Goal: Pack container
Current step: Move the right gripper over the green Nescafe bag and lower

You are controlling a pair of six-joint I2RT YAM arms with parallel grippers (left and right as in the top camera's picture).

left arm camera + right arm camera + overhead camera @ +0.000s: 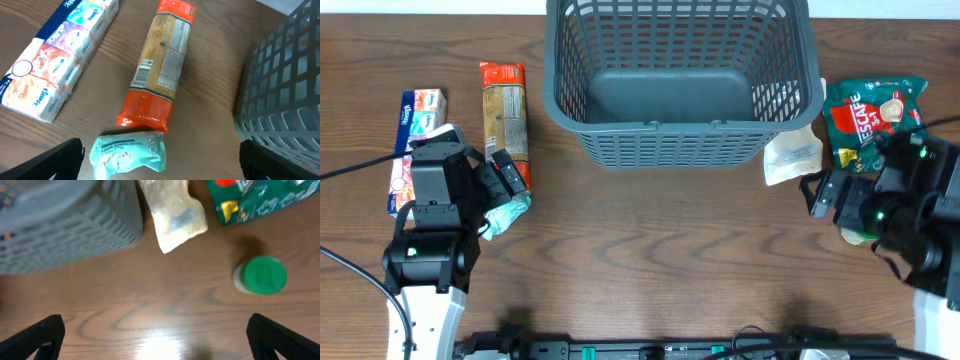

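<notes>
The left arm reaches high over the table (650, 260), beside a block of tissue packs (415, 140). The left gripper (162, 162) has its jaws spread wide above a small teal pack (127, 152), not pinching it. The pack touches the red end of a long packet (162, 65). The basket (680, 80) stands empty at the far middle. A pale pouch (175, 215) lies just beside its right corner, then a coffee bag (870, 115). The right gripper (162, 337) hangs over bare wood with its jaws wide apart and holds nothing, near a green-capped jar (261, 275).
</notes>
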